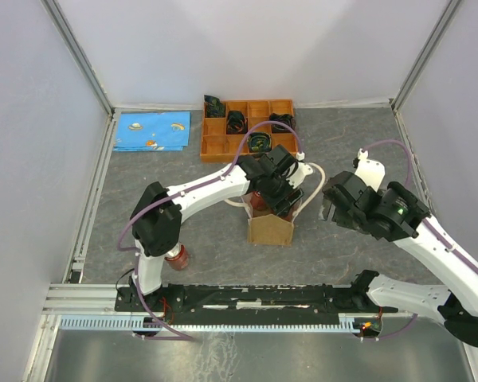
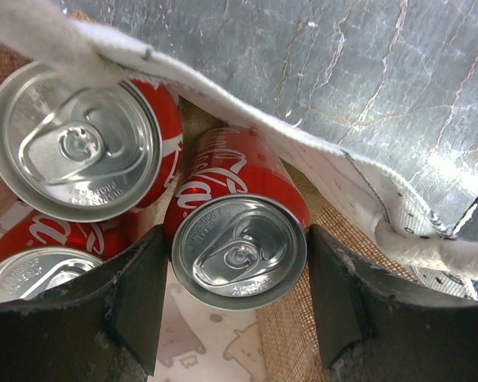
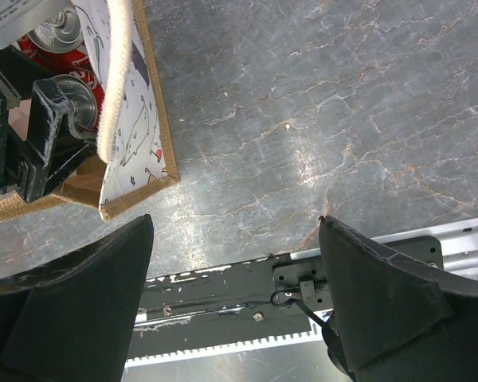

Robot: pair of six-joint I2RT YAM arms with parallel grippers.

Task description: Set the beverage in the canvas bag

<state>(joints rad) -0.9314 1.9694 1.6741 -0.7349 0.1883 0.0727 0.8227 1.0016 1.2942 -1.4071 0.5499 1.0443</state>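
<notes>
The canvas bag (image 1: 271, 229) stands mid-table, tan with cream rope handles (image 2: 430, 243). My left gripper (image 1: 275, 191) reaches down into it. In the left wrist view the gripper (image 2: 237, 239) is shut on a red beverage can (image 2: 239, 251), one black pad against each side of the can's top. The can leans inside the bag beside two other red cans (image 2: 72, 143) (image 2: 32, 270). My right gripper (image 1: 328, 208) hovers to the right of the bag, open and holding nothing (image 3: 235, 231). The bag's corner (image 3: 135, 143) shows at that view's upper left.
Another red can (image 1: 178, 257) stands on the table by the left arm's base. An orange compartmented tray (image 1: 248, 127) holding dark items sits at the back. A blue patterned cloth (image 1: 152, 131) lies at the back left. A black rail (image 1: 247, 296) runs along the near edge.
</notes>
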